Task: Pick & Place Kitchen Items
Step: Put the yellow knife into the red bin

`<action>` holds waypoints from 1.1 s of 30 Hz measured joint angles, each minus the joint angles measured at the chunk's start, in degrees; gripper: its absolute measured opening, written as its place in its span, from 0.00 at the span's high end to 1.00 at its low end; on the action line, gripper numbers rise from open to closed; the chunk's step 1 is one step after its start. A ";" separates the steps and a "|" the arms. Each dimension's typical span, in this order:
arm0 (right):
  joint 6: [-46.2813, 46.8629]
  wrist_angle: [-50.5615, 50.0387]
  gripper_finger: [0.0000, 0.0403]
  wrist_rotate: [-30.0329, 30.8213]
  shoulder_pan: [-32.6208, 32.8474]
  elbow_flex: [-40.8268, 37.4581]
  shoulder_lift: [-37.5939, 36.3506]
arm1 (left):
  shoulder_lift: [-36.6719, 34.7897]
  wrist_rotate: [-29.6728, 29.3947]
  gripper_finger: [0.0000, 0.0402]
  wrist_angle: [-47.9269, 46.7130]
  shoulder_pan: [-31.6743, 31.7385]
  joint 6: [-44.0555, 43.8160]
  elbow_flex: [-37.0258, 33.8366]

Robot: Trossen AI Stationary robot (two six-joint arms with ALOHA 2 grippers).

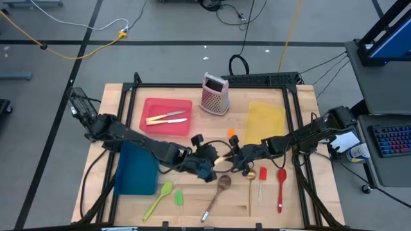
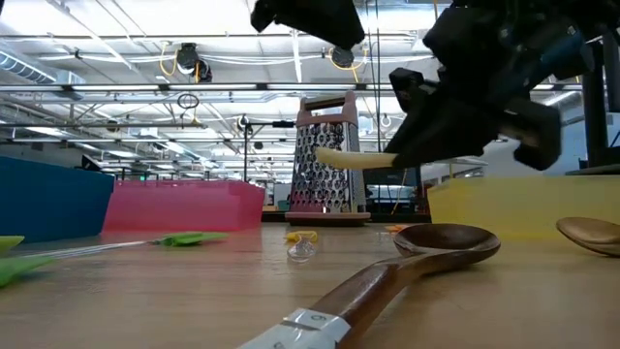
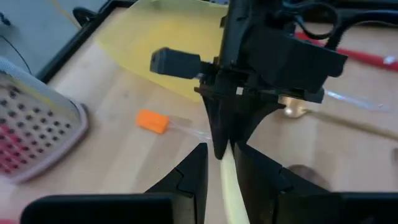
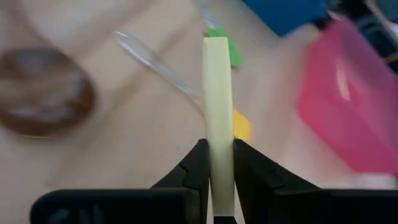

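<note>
Right pincer on flat cream handle [image 4: 217, 112]

A wooden table [image 1: 302, 192] stands on a grey floor [image 1: 173, 25] crossed by dark lines, with yellow and black cables [image 1: 96, 31] trailing beyond its far edge. Past its right edge sits a desk with a keyboard [image 1: 392, 138]. Behind, a hall ceiling [image 2: 116, 58] carries beams, pipes and bright lights
</note>
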 joint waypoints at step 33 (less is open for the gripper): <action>7.08 7.91 0.87 3.39 -5.24 -0.02 0.00 | -0.04 2.92 0.56 2.92 5.49 9.94 -11.68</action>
